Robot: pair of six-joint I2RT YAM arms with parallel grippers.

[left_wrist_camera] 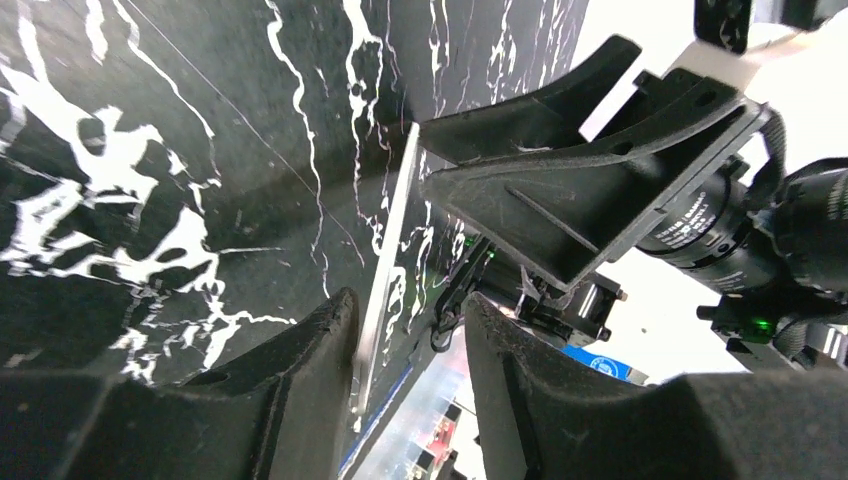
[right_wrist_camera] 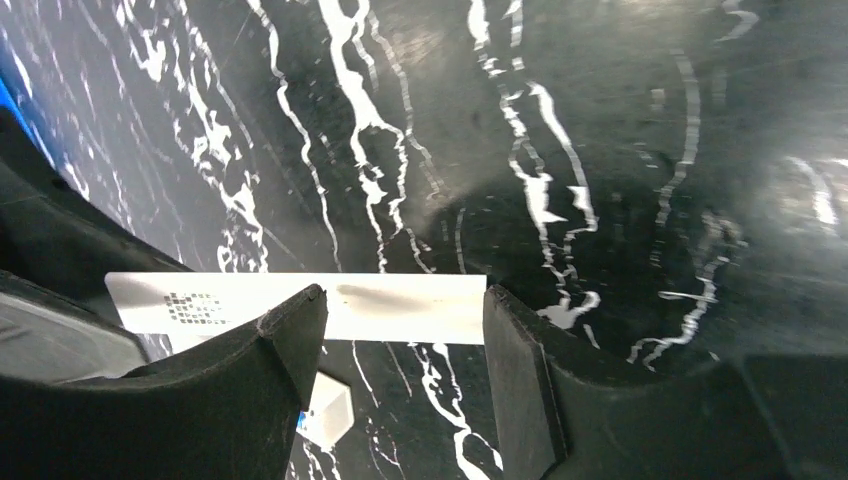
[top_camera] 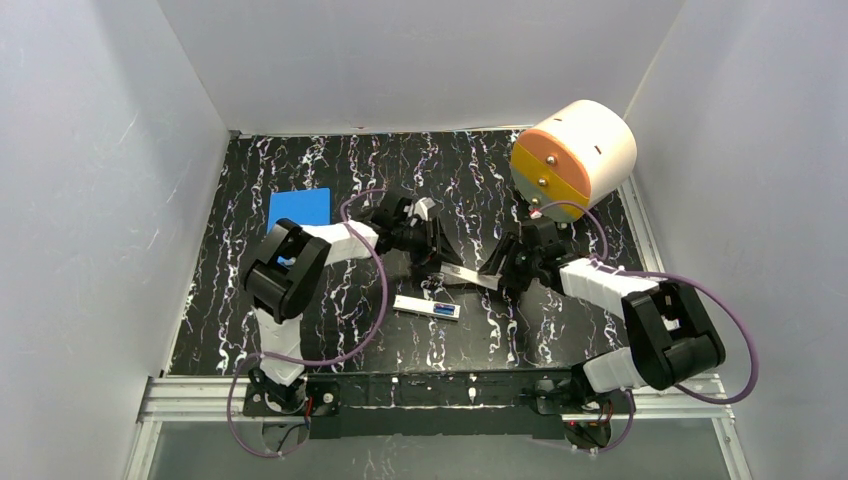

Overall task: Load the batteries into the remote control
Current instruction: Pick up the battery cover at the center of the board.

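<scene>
The white remote control (top_camera: 420, 305) lies flat on the black marbled table, near the middle front. Blue of the batteries (top_camera: 443, 309) shows in its recess; I cannot tell one from two. A thin white flat cover strip (top_camera: 467, 276) lies between my grippers just behind the remote. My left gripper (top_camera: 437, 264) is at its left end and is open; in the left wrist view (left_wrist_camera: 405, 310) the strip (left_wrist_camera: 388, 250) is edge-on against one finger. My right gripper (top_camera: 498, 276) is open over the strip's right end (right_wrist_camera: 400, 305). A corner of the remote (right_wrist_camera: 330, 410) shows below.
A large cream-and-orange drum (top_camera: 575, 150) stands at the back right, just behind the right arm. A flat blue pad (top_camera: 299, 208) lies at the back left. White walls enclose the table on three sides.
</scene>
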